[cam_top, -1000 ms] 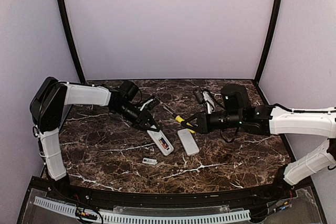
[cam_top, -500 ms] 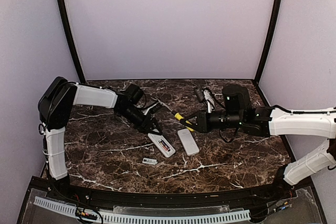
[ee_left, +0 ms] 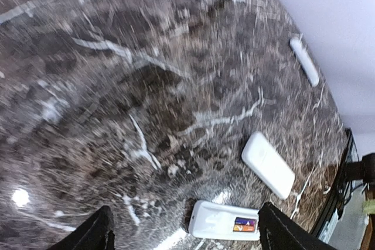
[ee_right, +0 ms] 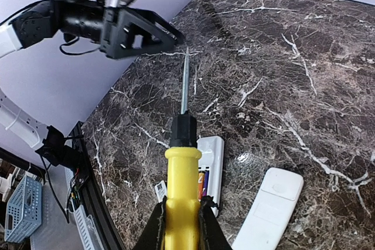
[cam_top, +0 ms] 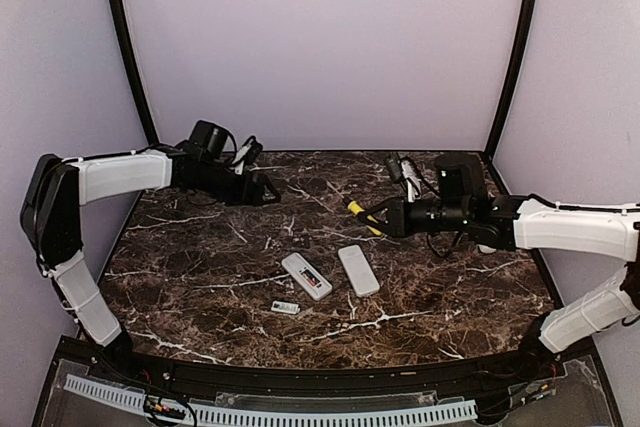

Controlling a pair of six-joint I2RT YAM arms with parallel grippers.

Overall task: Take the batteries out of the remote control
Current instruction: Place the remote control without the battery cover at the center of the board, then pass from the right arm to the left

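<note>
A white remote control [cam_top: 306, 276] lies face down mid-table with its compartment uncovered, showing orange-red batteries [cam_top: 314, 274]. The left wrist view shows that remote [ee_left: 225, 221] and the batteries [ee_left: 245, 223] well below my open left gripper [ee_left: 187, 235], which holds nothing. That left gripper [cam_top: 262, 190] hangs over the far left of the table, away from the remote. My right gripper [cam_top: 378, 218] is shut on the yellow-handled screwdriver [ee_right: 181, 197], above and right of the remote [ee_right: 212, 156]. The batteries [ee_right: 203, 183] peek out beside the handle.
A second white remote [cam_top: 358, 270] lies just right of the open one, also visible as the second remote [ee_left: 268, 164]. A small white cover [cam_top: 285, 307] rests nearer the front edge. A slim white object [ee_left: 304, 61] lies close to the wall.
My left gripper has opened and drawn back from the remote toward the far left. The right gripper has shifted slightly back and right, still holding the screwdriver.
</note>
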